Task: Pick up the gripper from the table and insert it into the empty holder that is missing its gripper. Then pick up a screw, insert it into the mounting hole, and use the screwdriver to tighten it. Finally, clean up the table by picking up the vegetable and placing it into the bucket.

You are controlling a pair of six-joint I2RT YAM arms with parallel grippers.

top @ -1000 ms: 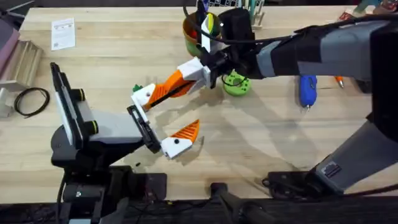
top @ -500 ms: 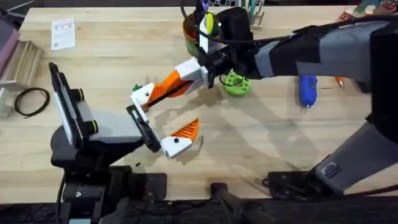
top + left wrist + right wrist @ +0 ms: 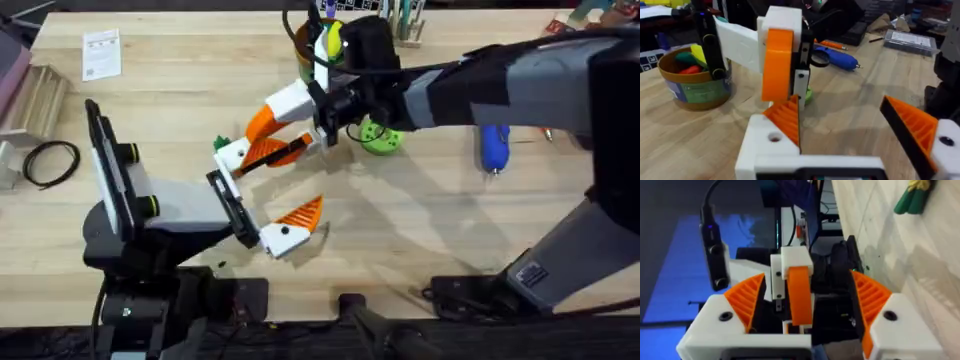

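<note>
The orange ribbed gripper (image 3: 272, 153) (image 3: 786, 119) sits in the left arm's far white holder (image 3: 232, 153) (image 3: 760, 150), next to the dark mounting hole (image 3: 774, 137). My left gripper (image 3: 258, 195) is open, its other orange finger (image 3: 300, 212) toward the table's front. My right gripper (image 3: 285, 118) (image 3: 805, 280) hovers just above that holder, open, its pads apart on either side of the holder's tip. The blue screwdriver (image 3: 494, 143) (image 3: 837, 56) lies at the right. The dark-green vegetable (image 3: 217, 144) (image 3: 912, 200) lies beside the holder. The bucket (image 3: 305, 52) (image 3: 695, 82) stands at the back.
A bright-green disc (image 3: 380, 135) lies under the right arm's wrist. A thin orange pen-like tool (image 3: 545, 128) lies right of the screwdriver. A paper card (image 3: 101, 52), a coiled black cable (image 3: 50, 160) and a box (image 3: 35, 100) are at the far left.
My right gripper has moved only a little and is still at the orange gripper, which stays at the left arm's holder. The left arm has barely moved.
</note>
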